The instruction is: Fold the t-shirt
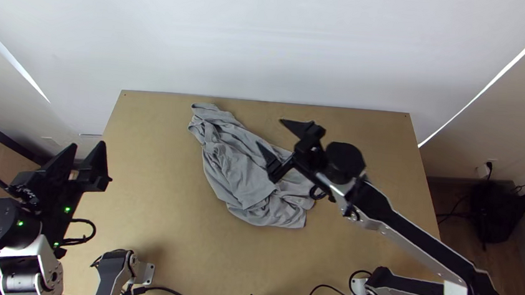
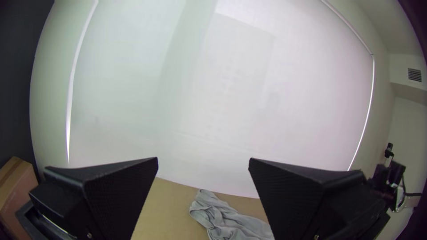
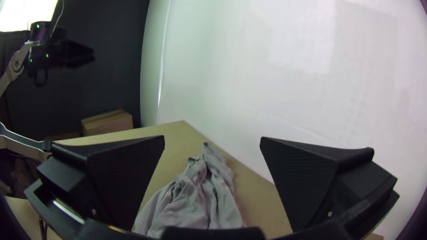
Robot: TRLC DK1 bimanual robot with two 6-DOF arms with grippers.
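Lying bunched on your wooden desk (image 1: 148,170) is a grey cloth t-shirt (image 1: 236,167). Your black left gripper (image 1: 87,145) and right gripper (image 1: 270,133) gape wide.

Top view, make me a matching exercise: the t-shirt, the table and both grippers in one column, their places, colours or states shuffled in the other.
1. T-shirt
2. Table
3. Left gripper
4. Right gripper

A. Open, near the picture's middle
B. Light wooden, flat
C. Grey, bunched
D. Open, toward the picture's left edge

Pairs: 1-C, 2-B, 3-D, 4-A
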